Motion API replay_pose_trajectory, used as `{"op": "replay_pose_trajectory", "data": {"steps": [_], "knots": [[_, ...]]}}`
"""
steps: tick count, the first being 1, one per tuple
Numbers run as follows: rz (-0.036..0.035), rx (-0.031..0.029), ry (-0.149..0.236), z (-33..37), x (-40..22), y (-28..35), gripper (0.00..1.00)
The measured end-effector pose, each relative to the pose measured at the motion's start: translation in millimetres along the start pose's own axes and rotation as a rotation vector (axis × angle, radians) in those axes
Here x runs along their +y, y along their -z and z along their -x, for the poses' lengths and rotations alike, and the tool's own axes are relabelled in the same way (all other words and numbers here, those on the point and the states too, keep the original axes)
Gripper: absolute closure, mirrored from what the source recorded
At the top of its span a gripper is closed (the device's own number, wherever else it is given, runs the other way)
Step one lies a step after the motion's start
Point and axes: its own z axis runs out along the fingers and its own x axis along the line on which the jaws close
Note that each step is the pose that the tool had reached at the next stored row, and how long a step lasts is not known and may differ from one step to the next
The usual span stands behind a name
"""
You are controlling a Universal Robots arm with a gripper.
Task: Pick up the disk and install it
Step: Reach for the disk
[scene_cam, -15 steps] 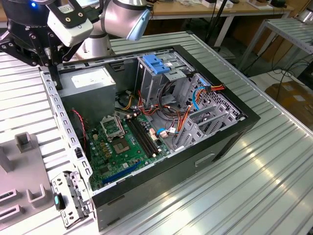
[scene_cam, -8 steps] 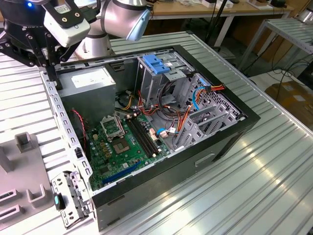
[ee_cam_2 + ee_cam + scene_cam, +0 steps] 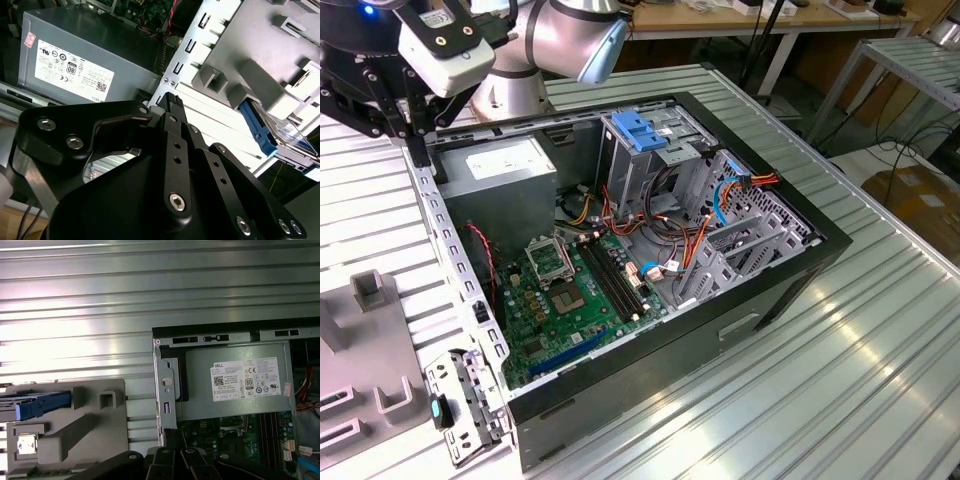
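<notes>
The disk (image 3: 44,401) stands on edge in a grey holder (image 3: 90,432) on the ribbed table beside the open computer case; its blue side rail and a bit of its casing show. In the second wrist view the disk (image 3: 260,134) sits at the far end of that holder (image 3: 260,55). My gripper (image 3: 416,128) hangs over the case's corner by the power supply, well apart from the disk. Its black fingertips (image 3: 171,101) stand together with nothing between them, and in the first wrist view the gripper (image 3: 175,456) is over the case's edge.
The open computer case (image 3: 790,285) lies on its side on the ribbed metal table (image 3: 880,380). Inside are a grey power-supply box (image 3: 510,170), a motherboard (image 3: 570,295), loose cables and a metal cage with a blue top (image 3: 642,130). A removed bracket (image 3: 460,405) lies at the front.
</notes>
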Motion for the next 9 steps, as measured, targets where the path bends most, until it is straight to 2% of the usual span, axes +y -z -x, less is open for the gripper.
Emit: {"op": "replay_pose_trajectory", "data": {"steps": [9], "knots": [[0.0000, 0.0000, 0.000, -6.2, -0.5, 0.2, 0.89]]}}
